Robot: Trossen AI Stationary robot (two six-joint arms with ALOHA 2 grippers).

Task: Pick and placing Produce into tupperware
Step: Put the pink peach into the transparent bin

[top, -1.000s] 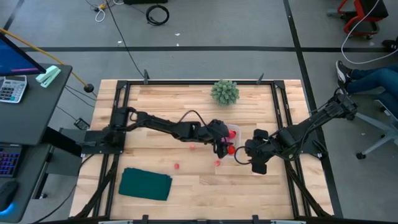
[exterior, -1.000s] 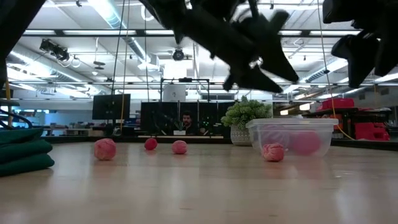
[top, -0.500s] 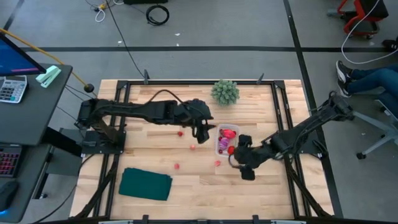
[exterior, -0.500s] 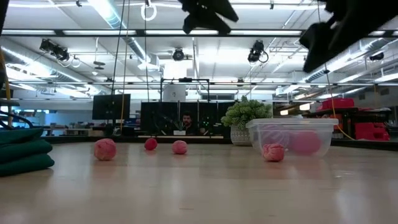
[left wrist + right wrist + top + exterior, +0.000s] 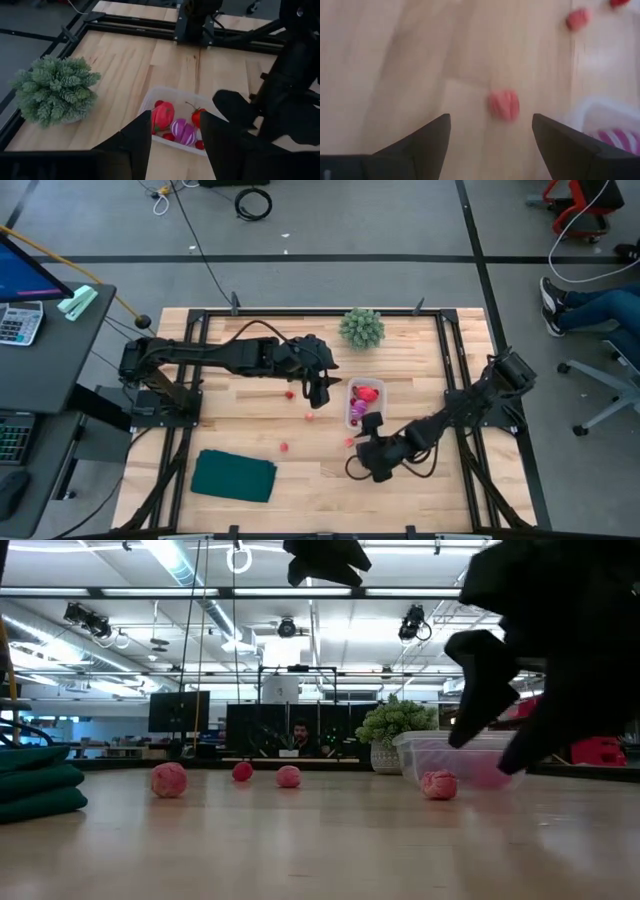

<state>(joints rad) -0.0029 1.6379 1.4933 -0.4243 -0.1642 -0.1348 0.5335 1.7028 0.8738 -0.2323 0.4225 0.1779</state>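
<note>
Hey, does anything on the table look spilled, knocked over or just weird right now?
Nothing spilled or tipped. The tub sits flat with produce inside, and the plant is upright. Four red berries lie loose on the wood, apparently just not yet collected.

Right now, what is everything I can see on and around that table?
tupperware: one, clear, right of table centre.
produce in the tupperware: a larger red piece, a purple-striped ball and a few small red pieces.
loose berries: four, red, on the wood left of and below the tub, for example and.
plant: one, green, bushy, near the far edge.
cloth: one, dark green, folded, near the front left corner.
calculator: one, grey, on the side desk to the left.
left end effector: open, empty, just left of the tub.
right end effector: open, empty, low by the berry in front of the tub.
</note>
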